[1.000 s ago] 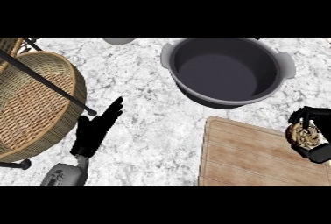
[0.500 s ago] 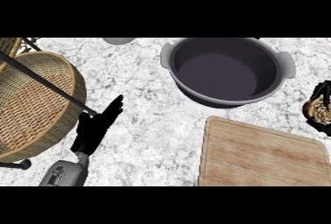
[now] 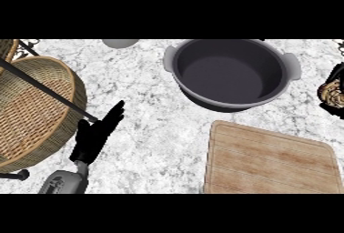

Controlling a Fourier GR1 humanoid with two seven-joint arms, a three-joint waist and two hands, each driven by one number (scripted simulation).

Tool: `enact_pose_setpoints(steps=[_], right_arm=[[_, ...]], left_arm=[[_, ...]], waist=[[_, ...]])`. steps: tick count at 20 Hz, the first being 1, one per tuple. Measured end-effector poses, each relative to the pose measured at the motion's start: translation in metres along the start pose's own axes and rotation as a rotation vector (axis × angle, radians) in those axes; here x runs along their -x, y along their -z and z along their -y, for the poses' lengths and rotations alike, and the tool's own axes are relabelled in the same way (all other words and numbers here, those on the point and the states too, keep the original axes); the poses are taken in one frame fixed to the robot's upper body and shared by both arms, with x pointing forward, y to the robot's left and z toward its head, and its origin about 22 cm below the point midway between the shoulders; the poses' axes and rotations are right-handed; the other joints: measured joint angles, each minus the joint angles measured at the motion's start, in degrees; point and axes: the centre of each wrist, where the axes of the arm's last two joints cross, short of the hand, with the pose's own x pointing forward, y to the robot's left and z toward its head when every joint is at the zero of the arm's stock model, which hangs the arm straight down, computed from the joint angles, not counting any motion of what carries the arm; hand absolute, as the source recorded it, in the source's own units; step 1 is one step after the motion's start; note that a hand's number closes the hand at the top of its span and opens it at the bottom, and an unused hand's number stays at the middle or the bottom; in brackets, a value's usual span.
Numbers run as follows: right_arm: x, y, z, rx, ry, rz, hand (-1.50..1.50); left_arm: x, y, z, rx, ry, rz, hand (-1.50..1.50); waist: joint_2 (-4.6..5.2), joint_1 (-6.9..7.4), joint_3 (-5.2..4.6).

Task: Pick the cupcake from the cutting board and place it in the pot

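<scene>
Right hand [image 3: 334,91], at the view's three o'clock edge, has its fingers curled round the cupcake [image 3: 330,92], carried just off the pot's [image 3: 230,73] three o'clock handle and clear of the cutting board [image 3: 269,159] at five o'clock. Soft, light and crushable, the cupcake is probably best held low round its wrapper. Left hand [image 3: 95,135] rests flat-fingered at eight o'clock beside the wicker basket [image 3: 37,109].

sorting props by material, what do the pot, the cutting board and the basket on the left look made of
The pot looks like grey metal with a matte finish: smooth walls, a thin pale rim and side handles. It could also be enamel. The cutting board looks like pale unvarnished wood, with long grain streaks and plank seams. The basket looks like woven wicker or rattan, tan strands in ribbed rows, with a dark rod across it.
</scene>
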Motion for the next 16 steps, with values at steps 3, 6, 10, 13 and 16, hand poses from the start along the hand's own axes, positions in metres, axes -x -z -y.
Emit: enact_pose_setpoints(steps=[3, 6, 10, 13, 16], right_arm=[[-0.011, 0.023, 0.004, -0.019, -0.041, 0.029, 1.50], [-0.027, 0.051, 0.009, -0.039, -0.080, 0.058, 1.50], [-0.051, 0.093, -0.002, -0.095, -0.115, 0.089, 1.50], [-0.069, 0.122, -0.019, -0.160, -0.148, 0.100, 1.50], [-0.088, 0.148, -0.036, -0.212, -0.193, 0.108, 1.50]], left_arm=[[-0.001, -0.004, -0.002, -0.005, 0.000, -0.004, 0.00], [0.004, -0.005, -0.002, -0.009, -0.007, -0.010, 0.00], [0.008, -0.008, -0.007, -0.019, -0.010, -0.016, 0.00], [0.009, -0.007, -0.004, -0.024, -0.018, -0.022, 0.00], [0.013, -0.004, -0.004, -0.032, -0.016, -0.021, 0.00]], waist=[[-0.18, -0.31, -0.06], [-0.27, -0.72, -0.13], [-0.49, -1.24, -0.21], [-0.66, -1.68, -0.25], [-0.70, -1.91, -0.27]])
